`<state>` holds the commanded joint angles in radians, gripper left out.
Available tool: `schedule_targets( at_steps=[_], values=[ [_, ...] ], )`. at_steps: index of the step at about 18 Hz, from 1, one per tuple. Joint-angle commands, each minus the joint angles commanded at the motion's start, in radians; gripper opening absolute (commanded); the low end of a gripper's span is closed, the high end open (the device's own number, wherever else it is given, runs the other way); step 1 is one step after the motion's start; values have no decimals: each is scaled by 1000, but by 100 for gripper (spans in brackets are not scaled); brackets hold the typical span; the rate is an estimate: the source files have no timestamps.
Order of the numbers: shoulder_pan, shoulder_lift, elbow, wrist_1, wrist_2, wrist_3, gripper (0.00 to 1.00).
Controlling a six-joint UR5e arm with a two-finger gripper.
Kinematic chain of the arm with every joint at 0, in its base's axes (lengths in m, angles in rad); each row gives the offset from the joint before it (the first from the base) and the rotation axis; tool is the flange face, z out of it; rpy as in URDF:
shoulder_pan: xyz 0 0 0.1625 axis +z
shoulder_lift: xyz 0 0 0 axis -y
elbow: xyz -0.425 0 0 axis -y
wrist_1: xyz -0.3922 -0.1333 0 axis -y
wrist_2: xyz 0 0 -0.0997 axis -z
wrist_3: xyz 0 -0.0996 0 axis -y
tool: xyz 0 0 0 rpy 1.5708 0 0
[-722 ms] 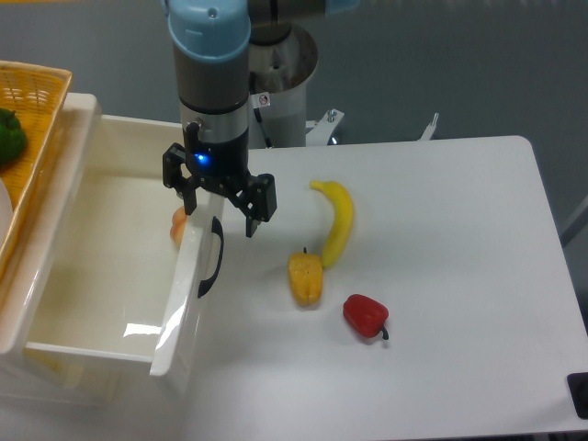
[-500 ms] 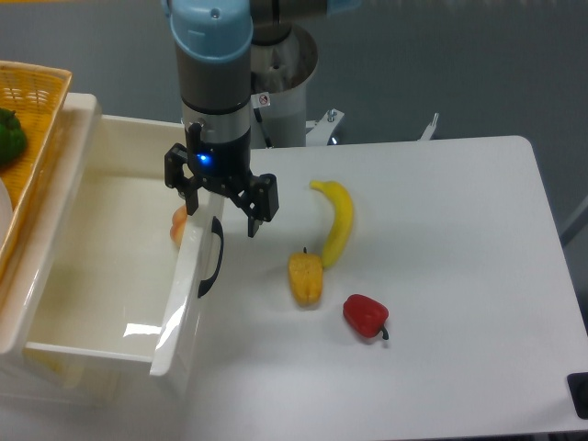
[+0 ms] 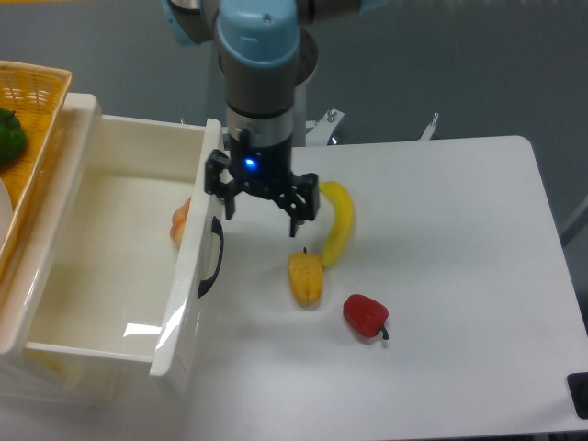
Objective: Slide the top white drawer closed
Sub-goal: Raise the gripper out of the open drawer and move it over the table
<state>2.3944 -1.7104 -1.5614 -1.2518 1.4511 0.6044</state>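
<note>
Drawer (image 3: 119, 266) wide open, front panel left of claw (image 3: 262, 209). Claw fingers apart, empty, just right of handle (image 3: 212, 257), above tabletop (image 3: 441, 257). Step: moving right, away from drawer. Next: hover over banana.

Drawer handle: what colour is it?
Black, on the white drawer front; handle shows in the fixed camera.

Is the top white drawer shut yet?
No, the top white drawer is open: its front panel stands far out, its interior exposed, with an orange item inside.
</note>
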Motion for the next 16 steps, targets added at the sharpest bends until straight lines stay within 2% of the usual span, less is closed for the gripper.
schedule_targets(
  at_steps=[7, 12, 16],
  values=[
    [35, -17, -34, 8, -2, 0, 100],
    [54, -67, -45, 14, 3, 0, 100],
    [55, -89, -49, 14, 92, -11, 100]
  ],
)
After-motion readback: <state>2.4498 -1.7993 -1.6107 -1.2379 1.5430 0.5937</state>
